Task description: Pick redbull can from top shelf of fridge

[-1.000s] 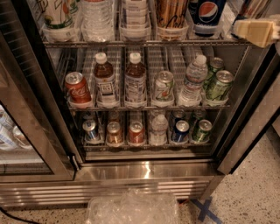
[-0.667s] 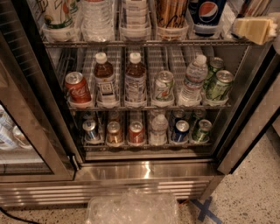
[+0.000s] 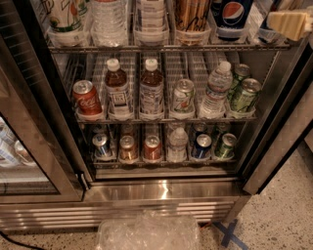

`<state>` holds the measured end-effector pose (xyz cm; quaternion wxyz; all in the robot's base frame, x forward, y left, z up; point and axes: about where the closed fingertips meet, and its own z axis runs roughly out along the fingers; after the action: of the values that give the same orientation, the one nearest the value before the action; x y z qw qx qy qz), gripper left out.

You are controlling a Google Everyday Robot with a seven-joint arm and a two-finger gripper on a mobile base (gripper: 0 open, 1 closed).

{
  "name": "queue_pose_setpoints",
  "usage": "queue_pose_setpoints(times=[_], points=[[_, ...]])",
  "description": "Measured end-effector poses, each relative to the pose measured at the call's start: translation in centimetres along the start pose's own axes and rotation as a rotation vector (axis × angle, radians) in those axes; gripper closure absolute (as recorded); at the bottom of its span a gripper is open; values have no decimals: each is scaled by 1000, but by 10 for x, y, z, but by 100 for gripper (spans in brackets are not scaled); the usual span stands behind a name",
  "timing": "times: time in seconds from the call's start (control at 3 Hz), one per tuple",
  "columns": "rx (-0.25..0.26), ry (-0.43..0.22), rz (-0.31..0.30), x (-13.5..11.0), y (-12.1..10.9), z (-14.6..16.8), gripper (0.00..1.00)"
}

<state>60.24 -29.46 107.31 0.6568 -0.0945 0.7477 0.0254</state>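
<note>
The fridge (image 3: 161, 193) stands open, its glass door (image 3: 29, 146) swung to the right. The uppermost rack in view, the top shelf (image 3: 161, 47), holds drink cans, a water bottle and a dark-blue Pepsi can (image 3: 231, 14) in clear lane trays. At its far right, a slim blue and silver can, the redbull can (image 3: 264, 30), shows only in part. My gripper (image 3: 289, 23), cream-coloured, is at the top right corner, just in front of and right of that can.
The middle rack holds a Coke can (image 3: 87, 97), two brown bottles (image 3: 151, 88), a water bottle (image 3: 215, 90) and green cans (image 3: 244, 95). The lower rack holds several short cans (image 3: 152, 147). A clear plastic bag (image 3: 146, 232) lies on the floor before the grilled base.
My gripper has crept slightly upward at the top right. Everything in the fridge stands as before.
</note>
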Motion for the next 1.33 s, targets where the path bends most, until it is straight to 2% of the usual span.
queue_pose_setpoints(times=[0.67,1.33], points=[[19,-30,-8,-16,-10,16,35],[17,-26,-7,-17,-7,24,36]])
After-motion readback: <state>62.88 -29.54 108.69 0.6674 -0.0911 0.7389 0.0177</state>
